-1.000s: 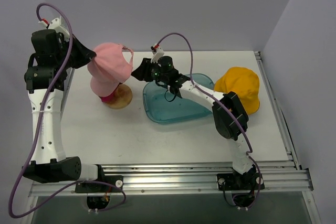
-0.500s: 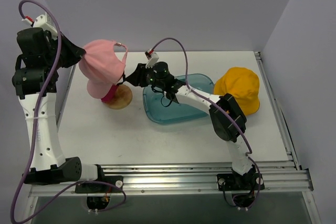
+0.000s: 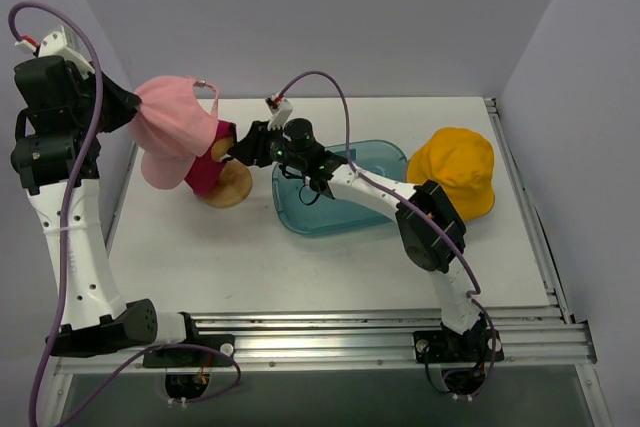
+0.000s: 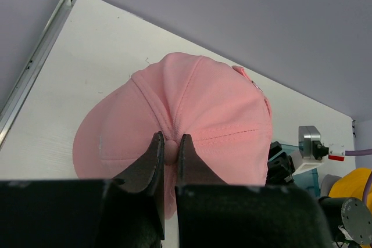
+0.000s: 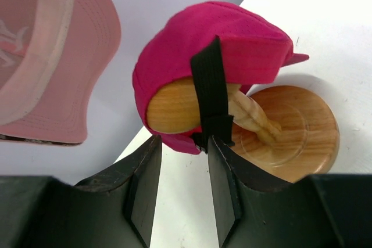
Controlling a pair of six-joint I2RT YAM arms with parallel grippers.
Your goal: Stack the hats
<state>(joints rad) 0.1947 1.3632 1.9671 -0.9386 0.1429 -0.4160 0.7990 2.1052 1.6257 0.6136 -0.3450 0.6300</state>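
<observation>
Right wrist alone shows strap (image 5: 210, 94) on magenta hat (image 5: 221, 33), right hand (image 5: 183, 143) apart; left hand (image 4: 170, 140) pinches pink hat (image 4: 215, 108).

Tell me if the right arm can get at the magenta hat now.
Probably yes. The right gripper sits open right at the back strap of the magenta hat on the wooden stand, nothing between them; the left gripper holds the pink hat up, off to the side.

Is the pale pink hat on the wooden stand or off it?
Off. The left gripper pinches the pale pink hat aloft beside the wooden stand, which wears only the magenta hat.
</observation>
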